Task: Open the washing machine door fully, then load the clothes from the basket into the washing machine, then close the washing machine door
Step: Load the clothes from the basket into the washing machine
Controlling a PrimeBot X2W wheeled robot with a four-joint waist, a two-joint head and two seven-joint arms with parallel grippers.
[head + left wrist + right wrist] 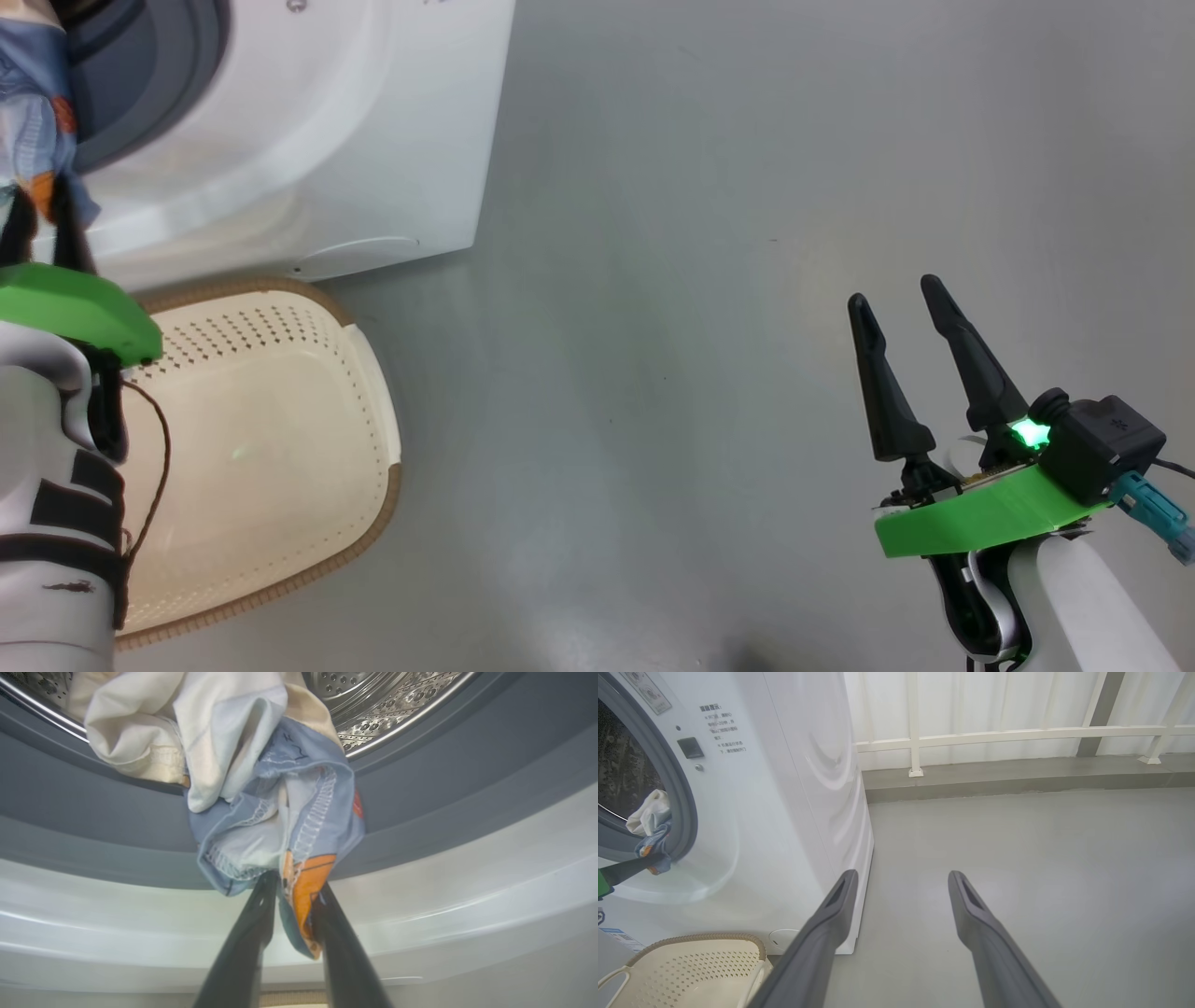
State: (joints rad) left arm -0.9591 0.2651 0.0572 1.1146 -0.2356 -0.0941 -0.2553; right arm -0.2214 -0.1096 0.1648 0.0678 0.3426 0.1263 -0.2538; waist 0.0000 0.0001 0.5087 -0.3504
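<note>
Right now the L gripper (294, 884) is up at the mouth of the washing machine (308, 121), and the clothes (261, 788) hang there in a bunch, half in, half out. The cream garment (135, 723) lies back over the edge toward the steel drum (387, 700). The blue garment (299, 812) flops out over the grey rubber gasket (93, 807) and down the front. Its low end, w/ the orange print, hangs between the two L fingers (252, 933), so the long way of the cloth runs along the fingers. The rest of the bunch is ahead of the tips, up and in toward the drum. The L fingers stand close together, one each side of that flap & touching it, but I can't tell if they squeeze it tight. The R gripper (894, 294) is far off over the floor (700, 233), fingers spread wide, nothing in them. So the L arm is the near one by a lot. The basket (387, 504) sits on the floor just below the machine front & looks empty. I think the job is at the loading step, nearly done. The bunch prob needs a push forward and up, over the gasket lip, into the drum. If it is left on the lip, it could get caught when the door shuts.
</note>
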